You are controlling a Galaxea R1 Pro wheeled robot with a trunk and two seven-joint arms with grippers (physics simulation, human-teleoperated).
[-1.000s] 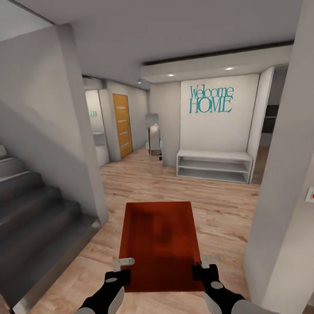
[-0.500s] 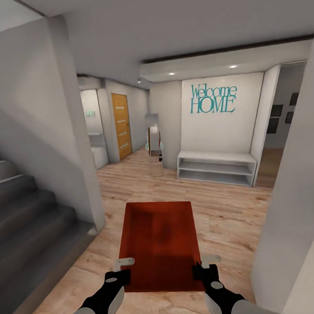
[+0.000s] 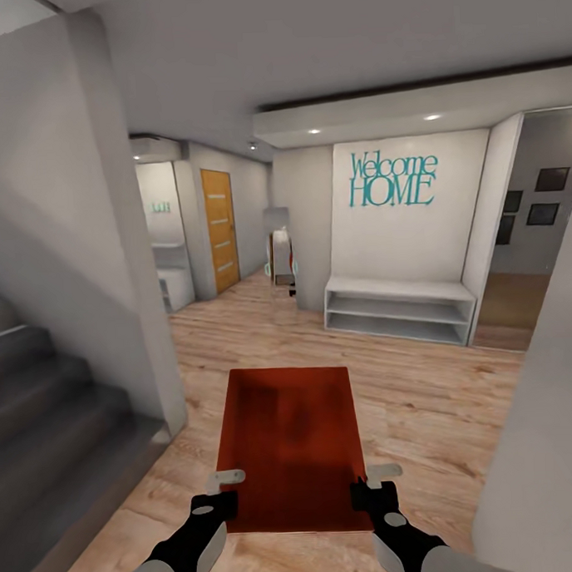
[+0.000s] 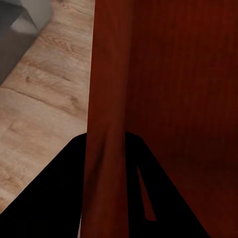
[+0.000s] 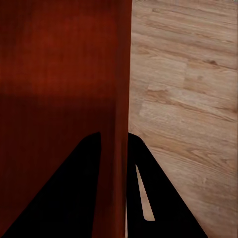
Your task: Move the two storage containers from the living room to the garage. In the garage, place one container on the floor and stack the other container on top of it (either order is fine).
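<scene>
One orange-red storage container [image 3: 291, 442] is held low in front of me, over light wood-plank flooring. My left gripper [image 3: 219, 502] is shut on its left wall and my right gripper [image 3: 367, 492] is shut on its right wall. The left wrist view has the container's wall [image 4: 106, 99] pinched between the dark fingers of the left gripper [image 4: 105, 144]. The right wrist view has the opposite wall [image 5: 118, 89] clamped in the right gripper [image 5: 115, 141]. The second container, the garage and its concrete floor are out of view.
A grey staircase [image 3: 50, 404] and a grey wall corner [image 3: 131, 268] stand on the left. A pale wall [image 3: 551, 441] is close on the right. Ahead are a white shelf bench [image 3: 399, 308], an orange wood door [image 3: 219, 229] and open plank floor [image 3: 424, 396].
The whole view has shifted: the stairs slid left and the right wall drew back, revealing more of the right opening. The camera moved; the container stays held in both grippers.
</scene>
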